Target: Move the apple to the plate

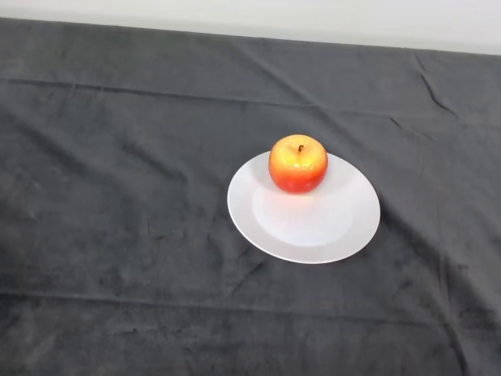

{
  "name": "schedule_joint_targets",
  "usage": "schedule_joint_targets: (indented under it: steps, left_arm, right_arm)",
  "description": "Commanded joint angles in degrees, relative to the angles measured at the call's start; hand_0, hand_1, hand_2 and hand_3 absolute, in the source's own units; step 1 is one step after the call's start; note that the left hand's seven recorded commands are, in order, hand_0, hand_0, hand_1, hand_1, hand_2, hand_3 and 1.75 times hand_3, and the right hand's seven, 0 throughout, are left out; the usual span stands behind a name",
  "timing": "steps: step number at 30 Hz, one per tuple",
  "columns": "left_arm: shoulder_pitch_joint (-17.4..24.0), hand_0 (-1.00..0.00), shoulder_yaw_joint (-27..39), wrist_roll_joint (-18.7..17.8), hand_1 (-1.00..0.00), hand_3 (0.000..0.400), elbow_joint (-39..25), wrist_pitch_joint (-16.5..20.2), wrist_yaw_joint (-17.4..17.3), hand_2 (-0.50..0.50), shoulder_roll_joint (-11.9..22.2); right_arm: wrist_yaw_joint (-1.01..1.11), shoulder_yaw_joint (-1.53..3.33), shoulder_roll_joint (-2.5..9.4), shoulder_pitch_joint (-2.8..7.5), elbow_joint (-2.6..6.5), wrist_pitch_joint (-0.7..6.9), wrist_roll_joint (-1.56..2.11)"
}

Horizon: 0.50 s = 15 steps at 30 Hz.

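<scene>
Item 1: apple (pixel 297 164). Red-orange skin with a yellow patch round the top, short dark stem pointing up. It stands upright on the plate, on the far part of it, close to the far rim and overlapping that edge as seen from above.

Item 2: plate (pixel 313 231). White, round, shallow, plain. The near part of its surface is bare. It lies flat on the counter, a little right of the middle of the view.

Item 3: counter (pixel 117 235). Covered all over by a dark grey cloth (pixel 407 86) with soft creases; long folds run across the far side and the near side, and a few short wrinkles sit at the far right.

Item 4: wall (pixel 313 19). A pale strip behind the far edge of the counter.

Item 5: hand. No part of the robot shows in the head view, so its state cannot be told, and no place can be given relative to it.
</scene>
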Motion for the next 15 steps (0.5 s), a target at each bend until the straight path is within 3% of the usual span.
schedule_joint_targets:
  steps: [1, 15]
  left_arm:
    - [-1.93, 0.0, 2.12, 0.62, 0.0, 0.0, -0.5, 0.61, -0.49, 0.0, -1.39]
    - [-2.42, 0.0, 3.72, 1.59, 0.0, 0.0, -0.07, 0.97, -1.5, 0.0, -1.83]
  right_arm:
    - [-0.35, -0.3, 9.35, 10.28, 6.6, 4.13, -0.01]
    - [-0.34, -0.28, 9.35, 10.28, 6.6, 4.13, 0.02]
